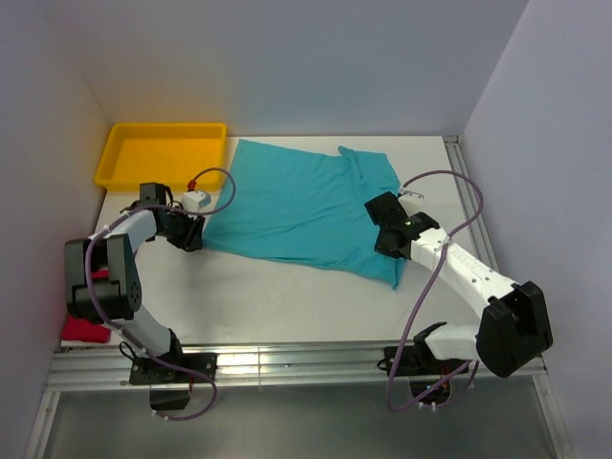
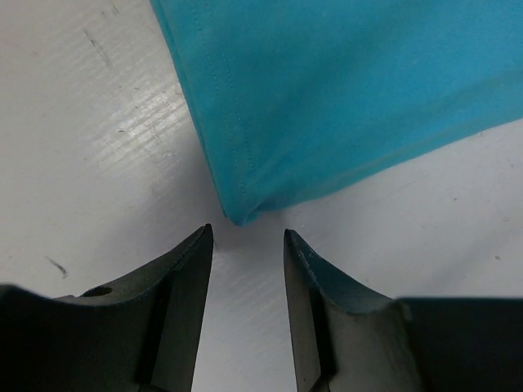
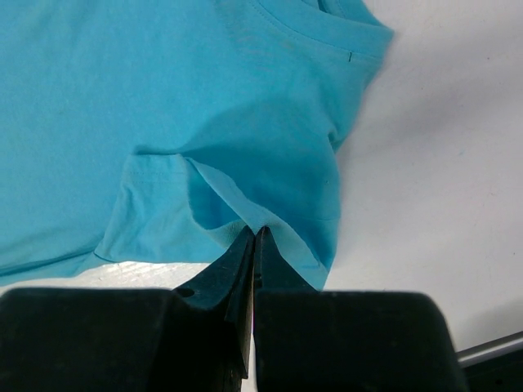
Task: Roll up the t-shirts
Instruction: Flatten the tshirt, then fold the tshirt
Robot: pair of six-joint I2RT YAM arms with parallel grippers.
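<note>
Shirt: teal t-shirt lies spread on table | left gripper: fingers apart, near its corner | right gripper: we pinch a fold of it tight.

Teal t-shirt lies spread flat, centre; red t-shirt sits crumpled, near left.

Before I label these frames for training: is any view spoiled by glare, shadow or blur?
Top external: evenly lit, with only a bright glare on the metal rail at the near edge. Left wrist: the stitching of the teal t-shirt is sharp; the left gripper is dark, with little detail. Right wrist: a soft shadow lies on the shirt above the right gripper, and the table glares white below the sleeve.
</note>
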